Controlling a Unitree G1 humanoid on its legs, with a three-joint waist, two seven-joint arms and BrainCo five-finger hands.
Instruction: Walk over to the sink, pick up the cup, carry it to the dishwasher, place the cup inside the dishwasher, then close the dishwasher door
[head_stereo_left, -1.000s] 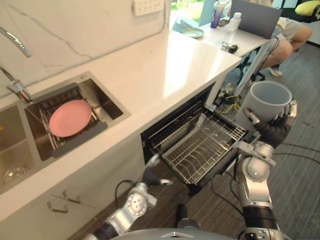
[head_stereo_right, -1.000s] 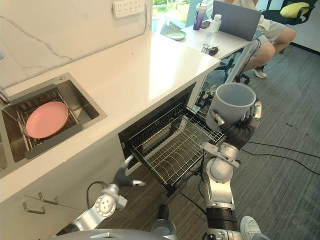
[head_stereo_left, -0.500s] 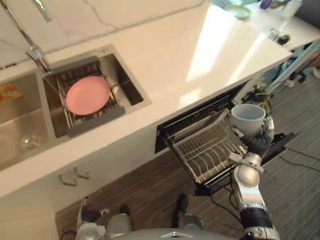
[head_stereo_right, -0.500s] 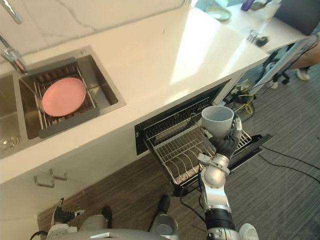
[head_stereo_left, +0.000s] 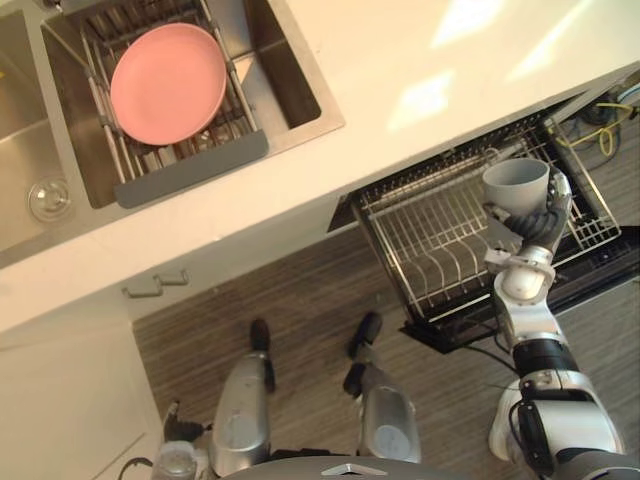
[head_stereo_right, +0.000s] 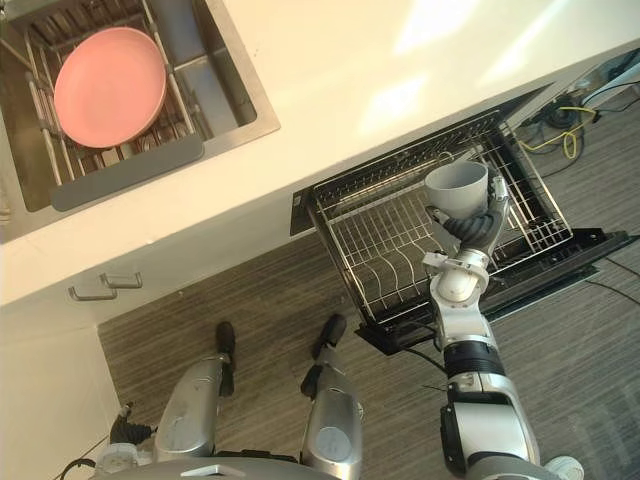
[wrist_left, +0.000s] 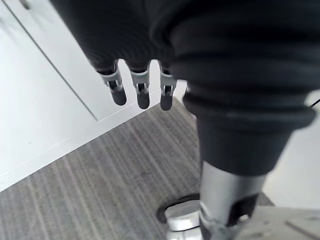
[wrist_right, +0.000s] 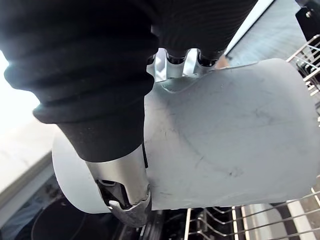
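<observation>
Gripping the cup (head_stereo_left: 515, 186) round its wall, the right hand (head_stereo_left: 537, 226) carries something seemingly light, stiff and smooth; the left hand (wrist_left: 142, 94) hangs relaxed.

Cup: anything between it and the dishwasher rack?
Nothing visible. The right hand holds the cup over the pulled-out rack, the door is down, and the wires beneath the cup look bare.
</observation>
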